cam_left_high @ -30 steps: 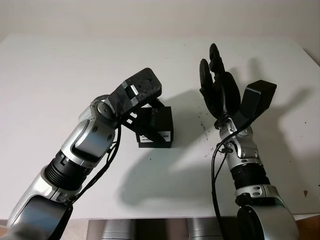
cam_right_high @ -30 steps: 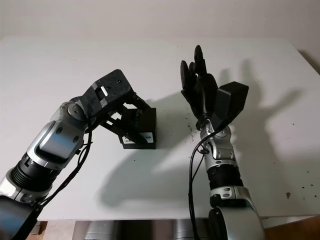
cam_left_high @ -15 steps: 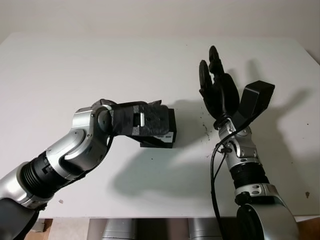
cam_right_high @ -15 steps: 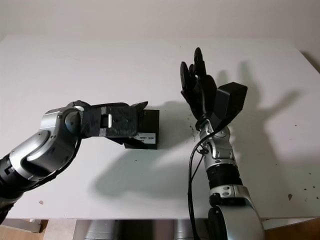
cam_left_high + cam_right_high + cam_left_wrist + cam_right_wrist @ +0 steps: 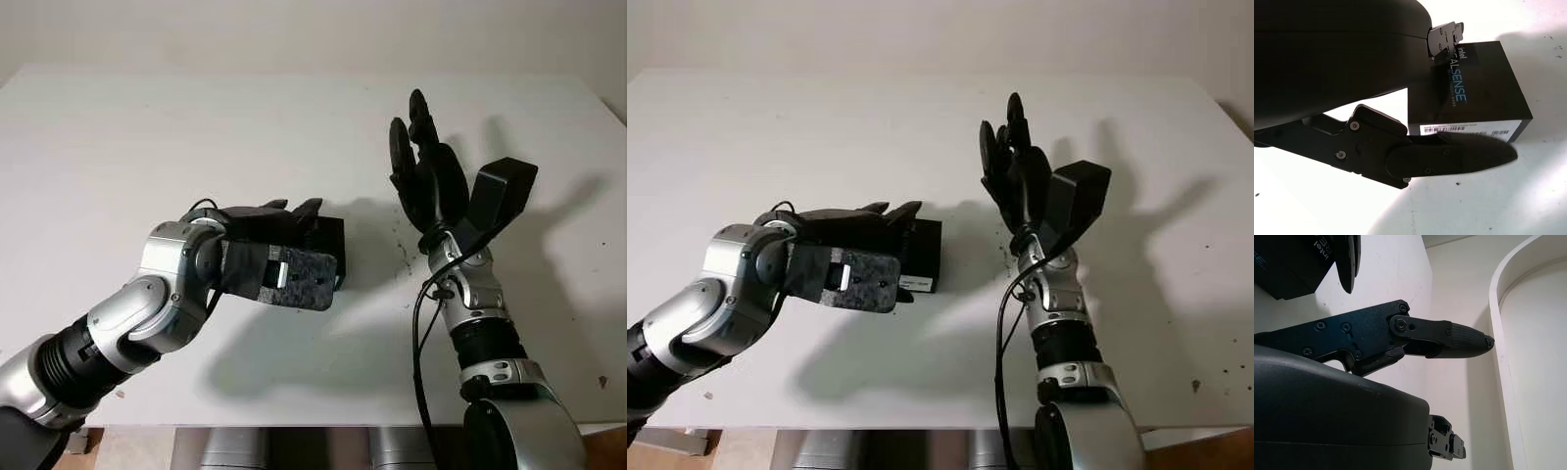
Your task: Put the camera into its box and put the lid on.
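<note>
White table (image 5: 147, 127): left robot hand (image 5: 279, 220) open at closed box (image 5: 1474, 93); right robot hand (image 5: 423, 166) open, empty.

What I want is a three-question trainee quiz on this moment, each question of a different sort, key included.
1. True or false: the right hand, raised above the white table, is open and holds nothing.
2. Which hand is at the black box? A) left hand B) right hand C) both
3. Fill in: the box's printing reads Intel REAL_____.

Key: 1 true; 2 A; 3 SENSE.
</note>
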